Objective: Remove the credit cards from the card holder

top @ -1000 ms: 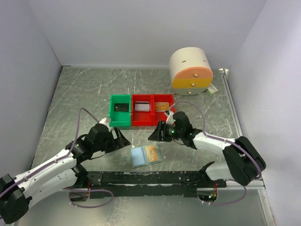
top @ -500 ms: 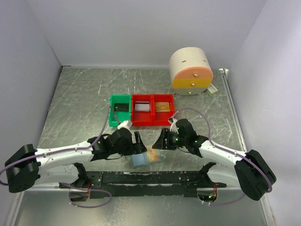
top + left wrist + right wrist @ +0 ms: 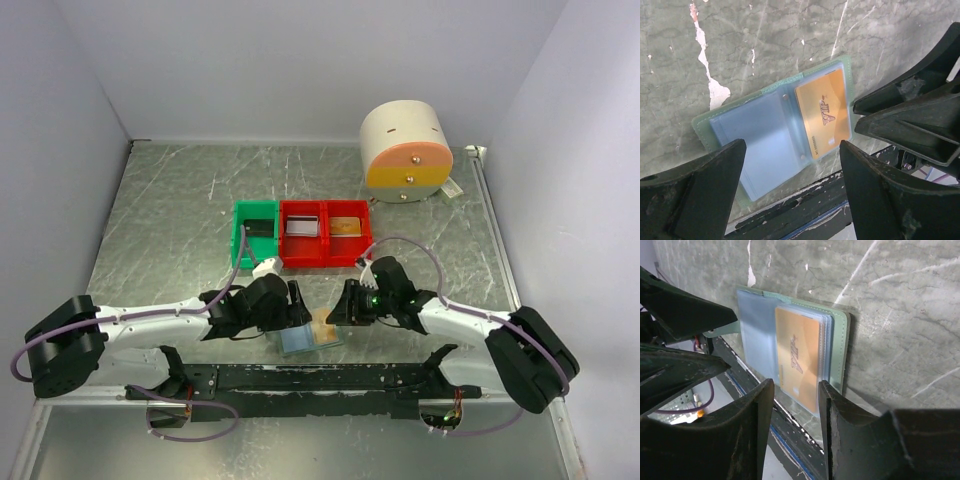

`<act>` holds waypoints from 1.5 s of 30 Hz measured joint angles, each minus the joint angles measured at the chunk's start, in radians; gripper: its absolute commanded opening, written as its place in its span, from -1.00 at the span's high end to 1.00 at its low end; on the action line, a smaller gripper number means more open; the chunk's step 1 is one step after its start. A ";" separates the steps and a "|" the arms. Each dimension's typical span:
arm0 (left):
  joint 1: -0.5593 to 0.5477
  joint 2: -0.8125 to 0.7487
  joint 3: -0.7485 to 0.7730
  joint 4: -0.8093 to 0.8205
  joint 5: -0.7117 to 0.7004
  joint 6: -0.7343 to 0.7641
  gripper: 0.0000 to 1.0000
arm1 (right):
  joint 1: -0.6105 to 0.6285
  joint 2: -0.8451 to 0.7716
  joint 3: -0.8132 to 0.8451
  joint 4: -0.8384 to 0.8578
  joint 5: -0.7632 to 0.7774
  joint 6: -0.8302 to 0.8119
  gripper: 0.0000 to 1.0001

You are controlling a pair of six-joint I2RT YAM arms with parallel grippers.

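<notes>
Green bin (image 3: pixel 240 240) at mid-table holds one dark card. Left gripper (image 3: pixel 296 303) hangs low over the card holder (image 3: pixel 303 339), jaws spread wide, gripping nothing; in the left wrist view its fingers (image 3: pixel 695 195) flank the holder's near edge. The holder lies open and flat on the table (image 3: pixel 180 220) just ahead of the black rail (image 3: pixel 300 378), between the two grippers. Its left pocket shows plain blue plastic, and a gold credit card (image 3: pixel 825 120) sits in the right pocket. Red bin (image 3: pixel 322 260), touching the green one, has two compartments: a grey card in the left, a tan card in the right. Right gripper (image 3: pixel 341 305) is at the holder's right edge, jaws partly open around nothing, lined up on the gold card. Cream round drawer box (image 3: pixel 400 135) stands at back right; contents not visible.
</notes>
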 measured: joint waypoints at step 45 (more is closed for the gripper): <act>-0.002 0.053 -0.051 0.151 0.029 -0.007 -0.30 | 0.016 0.060 -0.024 0.050 -0.042 0.011 0.44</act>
